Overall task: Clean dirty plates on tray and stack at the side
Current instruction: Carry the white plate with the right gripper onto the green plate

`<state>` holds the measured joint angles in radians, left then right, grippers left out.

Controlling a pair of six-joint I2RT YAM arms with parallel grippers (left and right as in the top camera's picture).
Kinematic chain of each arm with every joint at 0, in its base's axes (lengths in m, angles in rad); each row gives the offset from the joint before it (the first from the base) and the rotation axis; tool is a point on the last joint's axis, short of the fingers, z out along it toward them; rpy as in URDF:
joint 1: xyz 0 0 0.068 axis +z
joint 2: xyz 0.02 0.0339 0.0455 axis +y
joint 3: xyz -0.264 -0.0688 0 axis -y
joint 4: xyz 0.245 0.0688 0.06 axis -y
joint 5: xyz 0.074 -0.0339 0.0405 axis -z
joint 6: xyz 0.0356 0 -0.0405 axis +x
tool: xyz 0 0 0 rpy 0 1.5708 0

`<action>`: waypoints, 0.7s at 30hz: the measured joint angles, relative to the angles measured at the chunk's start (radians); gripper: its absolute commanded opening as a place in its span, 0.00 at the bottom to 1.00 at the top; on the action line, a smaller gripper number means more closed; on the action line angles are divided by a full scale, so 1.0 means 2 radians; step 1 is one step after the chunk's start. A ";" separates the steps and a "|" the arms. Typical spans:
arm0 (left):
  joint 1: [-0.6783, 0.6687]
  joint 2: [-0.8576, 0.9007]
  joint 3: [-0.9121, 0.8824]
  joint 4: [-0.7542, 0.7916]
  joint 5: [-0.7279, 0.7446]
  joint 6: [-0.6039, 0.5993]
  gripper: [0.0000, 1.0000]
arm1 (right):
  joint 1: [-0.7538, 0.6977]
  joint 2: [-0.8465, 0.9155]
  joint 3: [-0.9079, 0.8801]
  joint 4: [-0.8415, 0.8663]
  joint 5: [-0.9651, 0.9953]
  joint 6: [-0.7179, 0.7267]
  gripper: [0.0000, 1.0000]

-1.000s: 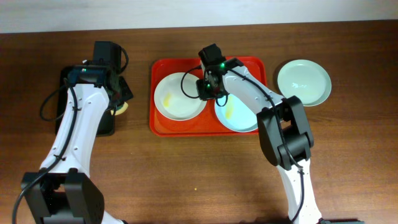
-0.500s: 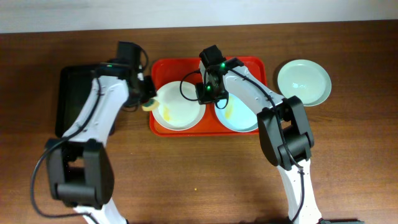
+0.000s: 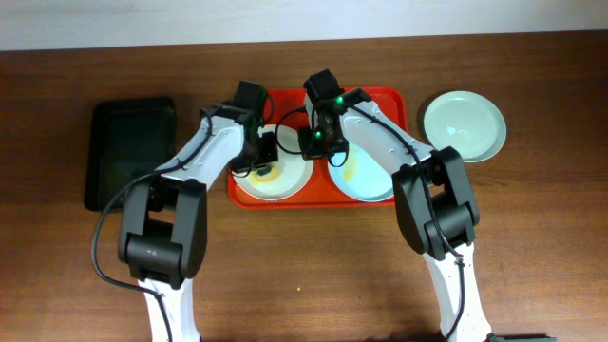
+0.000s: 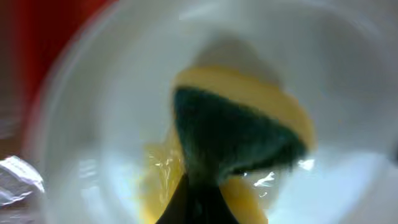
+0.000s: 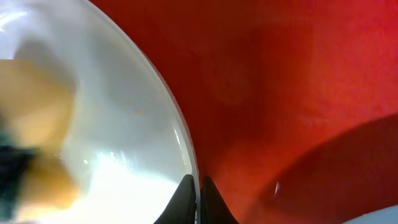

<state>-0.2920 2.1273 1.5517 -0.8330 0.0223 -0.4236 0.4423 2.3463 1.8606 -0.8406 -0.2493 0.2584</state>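
Cream-white plate (image 3: 288, 179), yellow-smeared, in the red tray's (image 3: 380, 98) left half, is pinched at its tray-centre rim by the nearly closed right gripper (image 5: 196, 185) and pressed by a sponge (image 4: 239, 127) clamped in the blurred left gripper (image 3: 267, 157); little room is left by the blue-green plate (image 3: 369, 180) alongside.

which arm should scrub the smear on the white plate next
Left. The left gripper holds the sponge over the yellow smear on the white plate, while the right gripper is pinching that plate's rim, likely steadying it.
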 measured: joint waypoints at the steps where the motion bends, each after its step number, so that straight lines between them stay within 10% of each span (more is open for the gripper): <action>1: -0.001 0.000 0.004 -0.022 -0.044 0.000 0.00 | 0.000 0.000 0.000 0.000 0.000 0.000 0.04; 6: 0.004 -0.012 0.004 -0.041 -0.111 -0.002 0.00 | 0.000 0.000 -0.002 0.002 0.000 0.000 0.04; 16: -0.010 -0.026 -0.039 0.020 0.054 -0.025 0.00 | 0.000 -0.001 -0.004 0.005 0.000 0.028 0.05; 21: -0.011 -0.041 -0.057 -0.018 -0.066 -0.027 0.00 | 0.000 -0.001 -0.005 0.006 0.000 0.028 0.04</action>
<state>-0.3149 2.0453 1.4380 -0.8684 -0.1104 -0.4767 0.4423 2.3440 1.8511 -0.8295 -0.2489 0.3153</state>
